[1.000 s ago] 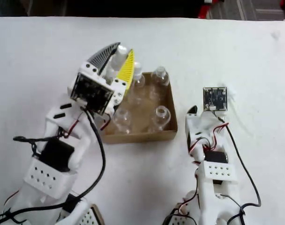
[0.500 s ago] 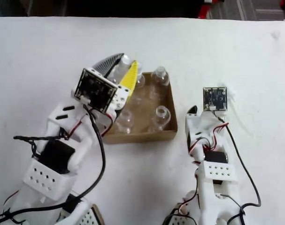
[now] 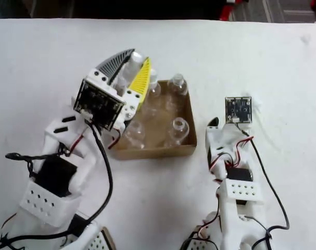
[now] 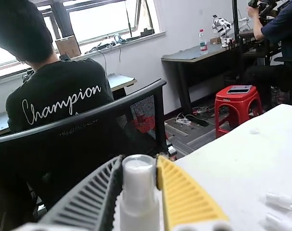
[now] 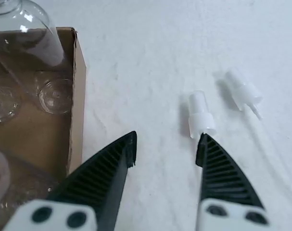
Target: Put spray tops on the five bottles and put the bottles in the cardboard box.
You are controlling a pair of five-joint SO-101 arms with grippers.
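Bottle clamped in the left tool — right tool spread wide, just beside a spray top.

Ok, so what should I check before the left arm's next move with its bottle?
1. Left gripper shut on the clear plastic bottle: ok.
2. White spray top on that bottle: ok; fully seated: cannot tell.
3. Free spot in the brown cardboard box: cannot tell.
4. Tops on the boxed clear bottles: not ok, three necks open.
5. Right gripper open, near two loose white spray tops: ok.
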